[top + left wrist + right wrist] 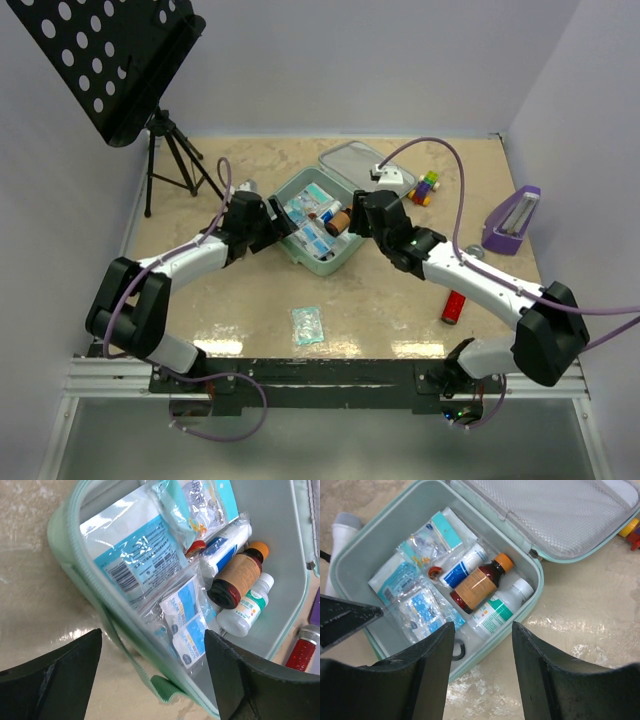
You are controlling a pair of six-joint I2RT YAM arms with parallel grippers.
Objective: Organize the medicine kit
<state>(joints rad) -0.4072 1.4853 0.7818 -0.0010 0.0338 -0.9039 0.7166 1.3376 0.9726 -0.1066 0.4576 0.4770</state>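
Left hand (153, 632) gapes wide beside medicine kit (62, 530) edge.

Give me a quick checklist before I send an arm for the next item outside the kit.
1. The kit open, lid laid back: ok.
2. The left gripper open and empty: ok.
3. The right gripper open and empty: ok.
4. Everything packed: not ok; a packet lies on the table.
5. The left fingers clear of the kit's wall: cannot tell; they straddle it in the wrist view.
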